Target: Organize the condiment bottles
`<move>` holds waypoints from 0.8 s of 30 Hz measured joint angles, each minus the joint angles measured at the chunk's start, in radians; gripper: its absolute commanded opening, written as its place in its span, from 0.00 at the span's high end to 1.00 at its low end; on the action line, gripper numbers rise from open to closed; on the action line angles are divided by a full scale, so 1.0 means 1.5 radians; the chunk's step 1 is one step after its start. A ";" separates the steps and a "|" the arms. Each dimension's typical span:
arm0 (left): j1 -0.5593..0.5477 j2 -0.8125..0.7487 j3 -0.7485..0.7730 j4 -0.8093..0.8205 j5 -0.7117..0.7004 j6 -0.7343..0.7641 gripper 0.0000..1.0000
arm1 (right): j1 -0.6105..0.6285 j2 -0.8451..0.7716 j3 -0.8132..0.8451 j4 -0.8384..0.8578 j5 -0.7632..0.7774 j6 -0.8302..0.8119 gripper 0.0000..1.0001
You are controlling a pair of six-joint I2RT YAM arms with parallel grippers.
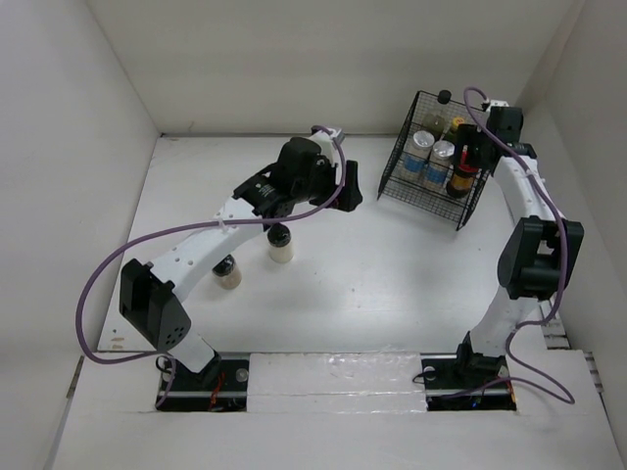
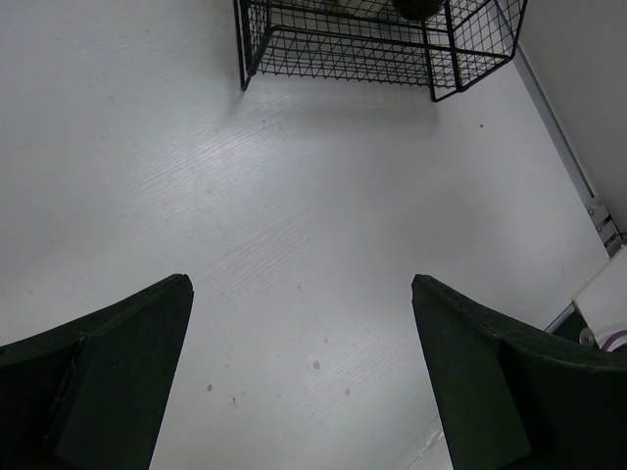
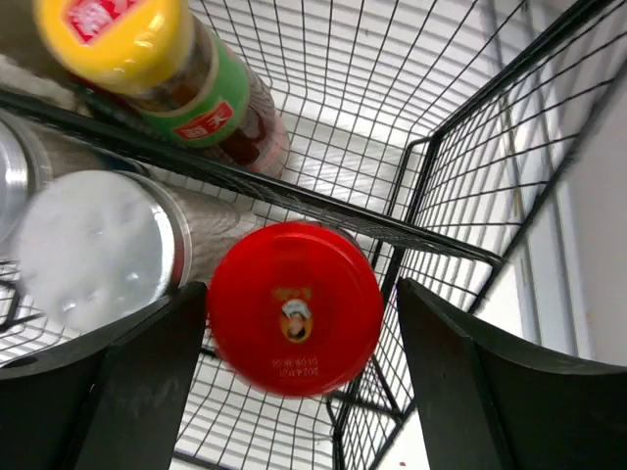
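Red-lidded jar (image 3: 294,323) sits in the black wire basket (image 3: 460,117) next to a silver-lidded jar (image 3: 93,245), with the right gripper (image 3: 302,294) jaws apart either side of its lid, not clamped. It's probably glass, hefty, with a slick metal lid, so I'd grip square across the lid's rim. Left gripper (image 2: 302,284) is wide open over the table (image 2: 294,196), holding nothing.

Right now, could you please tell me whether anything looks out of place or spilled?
Nothing looks spilled. Two beige jars stand on the table beside the left arm, outside the wire basket.
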 measured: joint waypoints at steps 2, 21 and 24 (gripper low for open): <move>0.002 0.000 0.000 0.000 0.001 -0.001 0.09 | 0.001 -0.018 0.001 -0.001 0.008 0.001 0.17; 0.018 -0.018 0.116 -0.062 -0.183 -0.018 0.84 | 0.407 -0.323 -0.252 0.145 -0.031 0.021 0.55; 0.043 -0.028 0.161 -0.089 -0.229 -0.040 0.69 | 0.506 -0.287 -0.282 0.160 -0.083 0.022 0.14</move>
